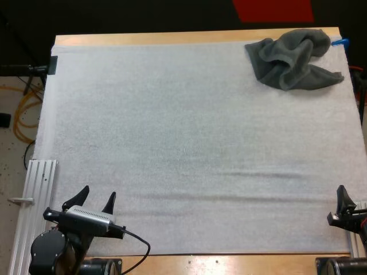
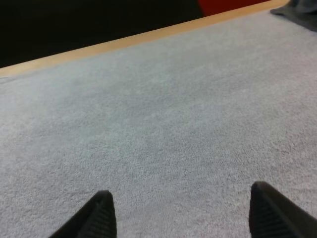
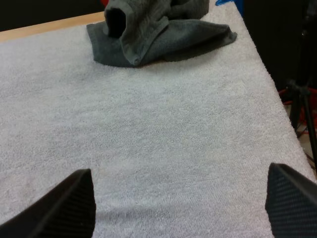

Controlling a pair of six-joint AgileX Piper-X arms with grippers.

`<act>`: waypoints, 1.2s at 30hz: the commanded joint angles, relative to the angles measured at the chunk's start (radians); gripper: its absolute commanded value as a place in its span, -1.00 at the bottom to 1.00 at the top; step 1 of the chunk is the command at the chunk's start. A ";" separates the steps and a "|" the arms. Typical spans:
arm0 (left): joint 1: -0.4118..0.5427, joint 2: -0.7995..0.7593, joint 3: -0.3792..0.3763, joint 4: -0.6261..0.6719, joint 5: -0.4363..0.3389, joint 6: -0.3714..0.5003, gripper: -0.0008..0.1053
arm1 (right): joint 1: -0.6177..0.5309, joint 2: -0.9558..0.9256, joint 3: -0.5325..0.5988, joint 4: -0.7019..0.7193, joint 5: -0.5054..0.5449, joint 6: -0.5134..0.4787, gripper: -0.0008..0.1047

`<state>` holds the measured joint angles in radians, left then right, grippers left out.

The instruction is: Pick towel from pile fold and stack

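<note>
Lying crumpled, towel (image 1: pixel 295 57), R jaws cropped

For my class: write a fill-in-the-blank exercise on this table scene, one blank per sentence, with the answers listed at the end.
1. The crumpled towel lies at the far ____ corner of the white mat, as the high view shows it.
2. The fingers of the left gripper stand ____ above bare mat.
3. The right gripper, open too, holds ____.

Missing words: right; open; nothing.
</note>
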<state>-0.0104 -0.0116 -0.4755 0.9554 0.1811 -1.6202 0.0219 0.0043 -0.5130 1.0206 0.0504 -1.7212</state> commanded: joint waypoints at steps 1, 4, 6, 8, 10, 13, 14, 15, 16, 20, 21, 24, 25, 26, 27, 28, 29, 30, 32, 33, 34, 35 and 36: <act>-0.001 -0.124 0.001 -0.018 -0.015 -0.013 0.06 | -0.007 -0.001 -0.002 -0.013 -0.004 -0.008 0.32; -0.001 -0.124 0.001 -0.018 -0.015 -0.013 0.06 | -0.007 -0.001 -0.002 -0.013 -0.004 -0.008 0.32; -0.001 -0.124 0.001 -0.018 -0.015 -0.013 0.06 | -0.007 -0.001 -0.002 -0.013 -0.004 -0.008 0.32; -0.001 -0.124 0.001 -0.018 -0.015 -0.016 0.06 | -0.007 -0.001 -0.002 -0.013 -0.004 -0.008 0.32; -0.001 -0.124 0.001 -0.016 -0.023 -0.021 0.06 | -0.007 -0.001 -0.002 -0.013 -0.004 -0.009 0.32; -0.001 -0.124 0.001 -0.016 -0.035 -0.021 0.06 | -0.007 -0.001 -0.002 -0.013 -0.004 -0.009 0.32; -0.001 -0.122 0.000 -0.016 -0.035 -0.021 0.06 | -0.007 -0.001 -0.002 -0.012 -0.005 -0.009 0.32; -0.001 -0.117 -0.004 -0.016 -0.035 -0.021 0.06 | -0.007 0.001 -0.006 -0.006 -0.009 -0.009 0.32; -0.001 -0.107 -0.012 -0.016 -0.035 -0.021 0.06 | -0.007 0.007 -0.017 0.005 -0.011 -0.009 0.32; -0.001 -0.022 -0.071 -0.016 -0.029 -0.021 0.06 | -0.007 0.063 -0.083 0.032 -0.027 -0.016 0.31; -0.001 0.005 -0.090 -0.016 -0.021 -0.021 0.06 | -0.007 0.084 -0.104 0.032 -0.041 -0.020 0.29; -0.001 0.107 -0.159 -0.020 0.029 -0.021 0.06 | -0.007 0.156 -0.169 0.031 -0.078 -0.047 0.13; -0.001 0.148 -0.186 -0.020 0.057 -0.021 0.06 | -0.007 0.181 -0.193 0.031 -0.097 -0.062 0.07; -0.001 0.175 -0.204 -0.020 0.082 -0.021 0.06 | -0.007 0.200 -0.213 0.031 -0.110 -0.072 0.04; -0.001 0.206 -0.224 -0.023 0.114 -0.020 0.06 | -0.007 0.220 -0.232 0.031 -0.119 -0.080 0.04; -0.001 0.248 -0.251 -0.030 0.158 -0.019 0.06 | -0.007 0.246 -0.254 0.031 -0.128 -0.090 0.05; -0.001 0.278 -0.269 -0.036 0.188 -0.019 0.06 | -0.007 0.266 -0.270 0.031 -0.137 -0.096 0.08; -0.001 0.309 -0.290 -0.041 0.224 -0.019 0.06 | -0.007 0.286 -0.287 0.031 -0.152 -0.102 0.12; -0.001 0.369 -0.332 -0.051 0.305 -0.019 0.06 | -0.007 0.328 -0.320 0.031 -0.192 -0.108 0.22; -0.005 0.391 -0.348 -0.059 0.333 -0.019 0.06 | -0.007 0.345 -0.334 0.031 -0.214 -0.108 0.25; -0.016 0.412 -0.364 -0.074 0.357 -0.019 0.06 | -0.007 0.367 -0.350 0.030 -0.239 -0.108 0.27; -0.024 0.423 -0.373 -0.085 0.371 -0.019 0.06 | -0.007 0.382 -0.364 0.030 -0.258 -0.108 0.27; -0.038 0.433 -0.381 -0.096 0.386 -0.019 0.06 | -0.007 0.396 -0.376 0.027 -0.276 -0.108 0.27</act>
<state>-0.0430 0.4234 -0.8482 0.8711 0.5374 -1.6309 0.0219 0.4009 -0.8801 1.0514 -0.2030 -1.8180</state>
